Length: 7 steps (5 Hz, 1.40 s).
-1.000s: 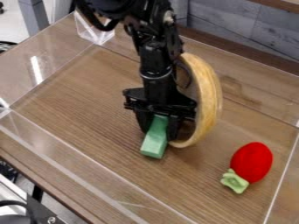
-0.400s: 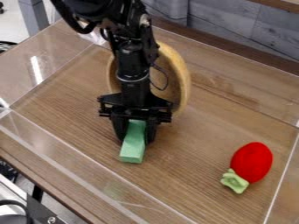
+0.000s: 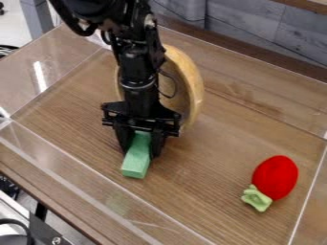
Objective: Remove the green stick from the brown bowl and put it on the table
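Black arm (image 3: 132, 57), glossy jointed segments; black tool (image 3: 141, 135), broad crossbar, two fingers.

The green stick (image 3: 137, 161) is a light green, flat rectangular bar. It lies outside the bowl, its lower end touching or nearly touching the table (image 3: 76, 124), its upper end raised and partly hidden. Its long axis runs toward the near edge. The brown bowl (image 3: 189, 84) is a light tan wooden bowl with thick walls, tipped on its side, largely hidden. The table is brown wood-grain, edged by low clear walls.
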Available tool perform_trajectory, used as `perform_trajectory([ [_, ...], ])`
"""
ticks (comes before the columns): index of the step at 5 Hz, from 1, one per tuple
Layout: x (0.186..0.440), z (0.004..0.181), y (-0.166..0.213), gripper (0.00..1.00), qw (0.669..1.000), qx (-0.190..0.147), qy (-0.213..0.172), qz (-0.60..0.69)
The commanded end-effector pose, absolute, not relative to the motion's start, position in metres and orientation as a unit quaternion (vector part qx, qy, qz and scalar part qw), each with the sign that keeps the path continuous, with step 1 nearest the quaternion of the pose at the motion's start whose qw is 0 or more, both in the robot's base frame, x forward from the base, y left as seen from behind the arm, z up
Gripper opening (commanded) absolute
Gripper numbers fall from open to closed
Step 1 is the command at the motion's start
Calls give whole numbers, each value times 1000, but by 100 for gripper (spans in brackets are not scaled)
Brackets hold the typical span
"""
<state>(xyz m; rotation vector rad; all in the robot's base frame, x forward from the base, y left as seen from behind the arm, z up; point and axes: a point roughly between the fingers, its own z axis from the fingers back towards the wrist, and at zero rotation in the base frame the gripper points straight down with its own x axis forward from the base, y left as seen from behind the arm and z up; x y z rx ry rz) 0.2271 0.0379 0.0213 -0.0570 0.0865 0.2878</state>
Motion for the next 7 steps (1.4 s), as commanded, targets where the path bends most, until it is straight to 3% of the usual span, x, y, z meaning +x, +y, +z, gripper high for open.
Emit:
perform_trajectory([
  [1,230,38,46,0,994,-28,18,107],
  [3,219,39,39,0,989,-31,9,144],
  [4,222,51,37,0,984,-32,5,174],
  [5,220,52,56,100,986,-32,7,164],
  [7,237,84,67,100,983,-49,-15,178],
])
